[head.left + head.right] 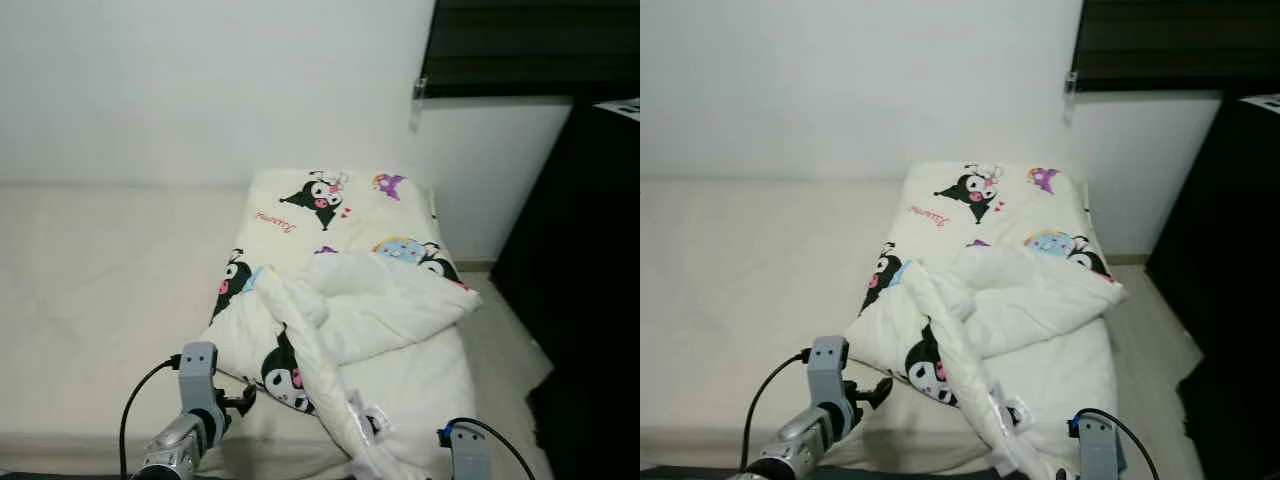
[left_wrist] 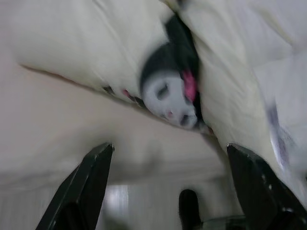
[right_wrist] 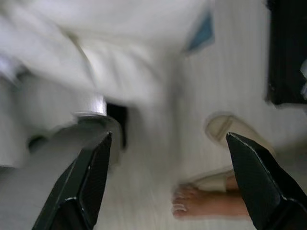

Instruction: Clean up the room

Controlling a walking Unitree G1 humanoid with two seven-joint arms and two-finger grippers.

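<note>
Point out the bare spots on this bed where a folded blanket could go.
The bare mattress between the wall and the crumpled blanket is free. The blanket crowds the side by the dark cabinet, hanging over the near edge. The left gripper is at the blanket's near corner.

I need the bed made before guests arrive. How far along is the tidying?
Barely begun. The cartoon-print quilt lies bunched on the bed, not spread or folded. The left gripper is open just short of its near edge; the right gripper is open and empty over the floor. All straightening remains.
</note>
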